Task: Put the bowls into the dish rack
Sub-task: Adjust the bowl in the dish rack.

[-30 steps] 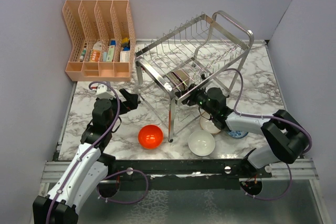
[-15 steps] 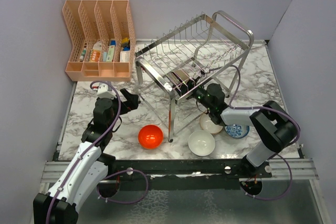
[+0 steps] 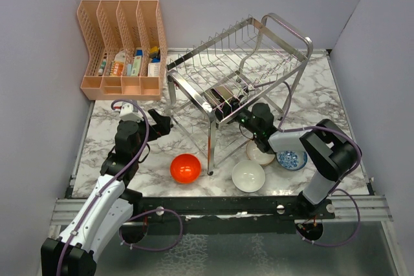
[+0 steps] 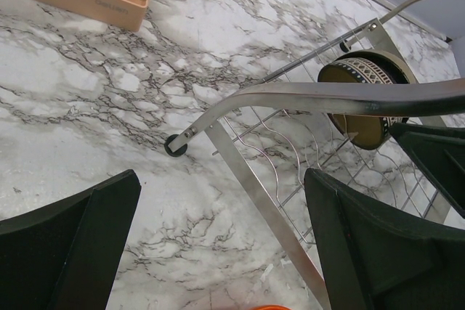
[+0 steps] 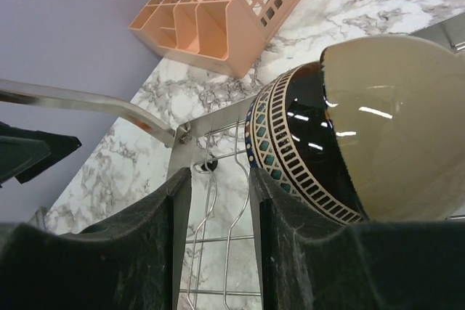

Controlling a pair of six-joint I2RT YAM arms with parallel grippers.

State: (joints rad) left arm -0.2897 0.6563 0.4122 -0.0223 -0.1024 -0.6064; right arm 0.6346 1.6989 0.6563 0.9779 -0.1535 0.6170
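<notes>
Glazed, rigid and probably slippery, the dark brown bowl [image 5: 305, 143] standing on edge in the dish rack [image 3: 191, 92] seems best pinched at its thin rim. The right gripper [image 5: 218, 179] sits part-open beside it with nothing between its jaws. The left gripper [image 4: 221, 179] gapes wide and empty.

Back-left from me: peach plastic organiser [image 3: 123, 46], 4 slotted bays, small packets & bottles [image 3: 129, 64] standing in them. It sits on a white marble tabletop [image 3: 323, 101] w/ grey veins. Plain grey-lilac walls [image 3: 39, 63] on 3 sides. Alu rail [image 3: 220, 206] runs along my near edge.
</notes>
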